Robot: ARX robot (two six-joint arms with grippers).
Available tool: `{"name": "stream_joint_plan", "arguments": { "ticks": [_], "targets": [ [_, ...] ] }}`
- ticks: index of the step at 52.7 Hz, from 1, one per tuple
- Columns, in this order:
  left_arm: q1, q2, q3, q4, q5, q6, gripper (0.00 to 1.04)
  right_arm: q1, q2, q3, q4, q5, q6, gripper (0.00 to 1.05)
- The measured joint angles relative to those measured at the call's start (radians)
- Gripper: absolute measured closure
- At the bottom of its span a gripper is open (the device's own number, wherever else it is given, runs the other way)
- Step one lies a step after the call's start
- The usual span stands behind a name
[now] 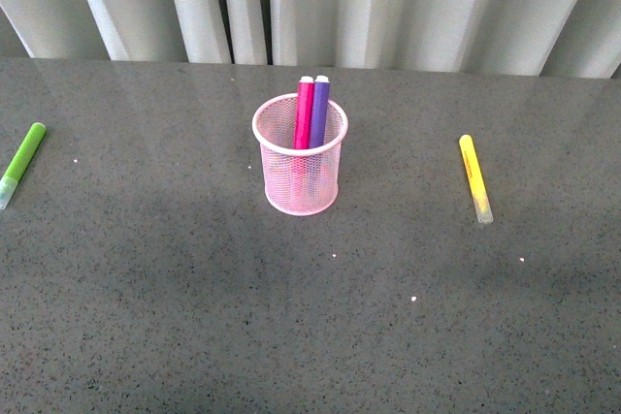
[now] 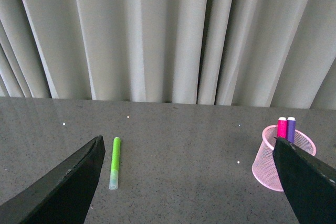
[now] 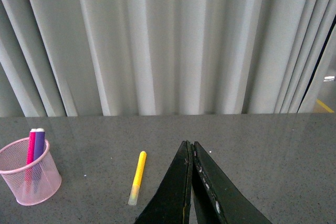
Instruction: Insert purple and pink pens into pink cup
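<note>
The pink cup (image 1: 300, 156) stands upright in the middle of the grey table. The pink pen (image 1: 305, 111) and the purple pen (image 1: 319, 111) stand side by side inside it, their ends above the rim. The cup also shows in the left wrist view (image 2: 269, 167) and in the right wrist view (image 3: 30, 178), with both pens in it. Neither arm shows in the front view. My left gripper (image 2: 186, 142) is open and empty, well back from the cup. My right gripper (image 3: 190, 144) is shut and holds nothing, well off to the side of the cup.
A lime-green marker (image 1: 21, 162) lies at the table's left edge, also in the left wrist view (image 2: 115, 162). A yellow marker (image 1: 474, 177) lies right of the cup, also in the right wrist view (image 3: 137, 177). Grey curtains hang behind the table.
</note>
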Motion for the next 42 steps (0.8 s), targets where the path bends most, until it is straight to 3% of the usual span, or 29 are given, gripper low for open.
{"name": "stream_joint_plan", "arguments": {
  "ticks": [4,10,21,30,42],
  "targets": [
    [0.000,0.000,0.000,0.000,0.000,0.000,0.07,0.000,0.000,0.000,0.000,0.000,0.000,0.98],
    [0.000,0.000,0.000,0.000,0.000,0.000,0.07,0.000,0.000,0.000,0.000,0.000,0.000,0.81],
    [0.000,0.000,0.000,0.000,0.000,0.000,0.07,0.000,0.000,0.000,0.000,0.000,0.000,0.35],
    [0.000,0.000,0.000,0.000,0.000,0.000,0.07,0.000,0.000,0.000,0.000,0.000,0.000,0.06],
    [0.000,0.000,0.000,0.000,0.000,0.000,0.07,0.000,0.000,0.000,0.000,0.000,0.001,0.07]
  ]
}}
